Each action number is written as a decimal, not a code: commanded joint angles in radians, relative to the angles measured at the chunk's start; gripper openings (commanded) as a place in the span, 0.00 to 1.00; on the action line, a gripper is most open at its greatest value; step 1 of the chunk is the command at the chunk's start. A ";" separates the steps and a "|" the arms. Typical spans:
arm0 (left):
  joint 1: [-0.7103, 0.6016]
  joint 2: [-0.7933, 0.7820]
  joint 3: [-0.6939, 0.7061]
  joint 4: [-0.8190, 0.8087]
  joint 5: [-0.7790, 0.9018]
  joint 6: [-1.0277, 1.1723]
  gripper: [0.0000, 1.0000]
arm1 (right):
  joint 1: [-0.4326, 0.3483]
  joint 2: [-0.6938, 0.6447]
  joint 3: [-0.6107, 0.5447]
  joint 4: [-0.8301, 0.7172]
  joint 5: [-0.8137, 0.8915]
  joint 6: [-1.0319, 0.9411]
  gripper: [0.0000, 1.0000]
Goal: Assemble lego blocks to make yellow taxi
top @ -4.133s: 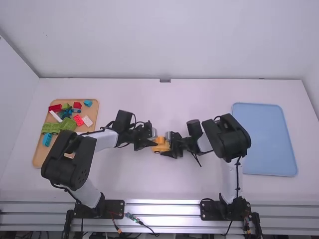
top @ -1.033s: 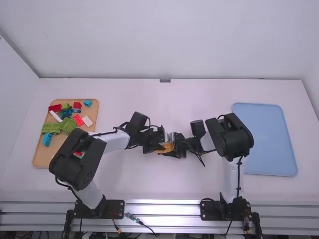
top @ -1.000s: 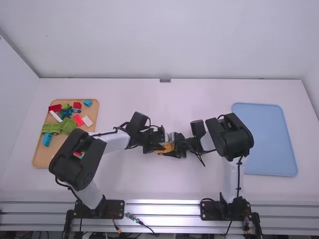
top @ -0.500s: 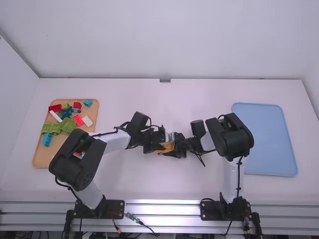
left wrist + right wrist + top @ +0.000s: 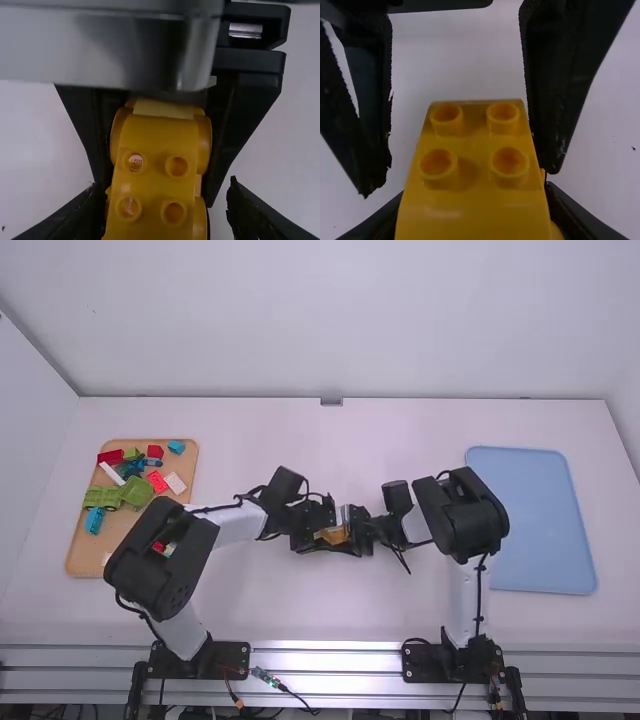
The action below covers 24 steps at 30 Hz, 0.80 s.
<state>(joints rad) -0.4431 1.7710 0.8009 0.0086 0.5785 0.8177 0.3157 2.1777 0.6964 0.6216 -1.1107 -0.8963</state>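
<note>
Near the table's middle, my left gripper (image 5: 322, 528) and right gripper (image 5: 354, 531) face each other at a yellow block assembly (image 5: 337, 535). Seen from the left wrist, the yellow assembly (image 5: 155, 150) has studs and rounded sides; my left gripper (image 5: 162, 192) stands open around it, with gaps on both sides. In the right wrist view the studded yellow piece (image 5: 470, 165) lies between the fingers of my right gripper (image 5: 472, 197), which is shut on it. The left gripper's fingers (image 5: 557, 85) stand wide apart beyond it. The assembly's underside is hidden.
At the left, a wooden tray (image 5: 85, 555) holds several green, red, blue and white blocks, partly behind the left arm. A blue tray (image 5: 535, 520) lies at the right, beyond the right arm's elbow. White table surface (image 5: 300, 440) stretches behind the grippers.
Over the last seconds my left gripper moved right, along with the assembly and a slight rightward shift of my right gripper. Since half a second ago the left gripper's fingers have spread apart.
</note>
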 commanded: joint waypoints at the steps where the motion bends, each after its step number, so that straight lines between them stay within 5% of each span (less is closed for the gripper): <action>1: -0.001 0.017 -0.014 -0.004 -0.015 -0.021 0.63 | -0.002 0.013 0.010 -0.006 0.011 0.009 0.48; 15: 0.021 -0.026 -0.016 -0.004 -0.021 -0.043 0.62 | -0.002 0.013 0.010 -0.007 0.011 0.009 0.47; 21: 0.060 -0.083 -0.016 -0.038 -0.001 -0.043 0.96 | -0.002 0.013 0.010 -0.009 0.012 0.009 0.48; 24: 0.089 -0.137 -0.016 -0.064 0.040 -0.036 0.99 | -0.002 0.013 0.010 -0.010 0.012 0.009 0.48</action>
<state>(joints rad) -0.3752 1.6936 0.7933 -0.0498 0.5694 0.7776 0.3157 2.1777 0.6964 0.6189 -1.1118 -0.8970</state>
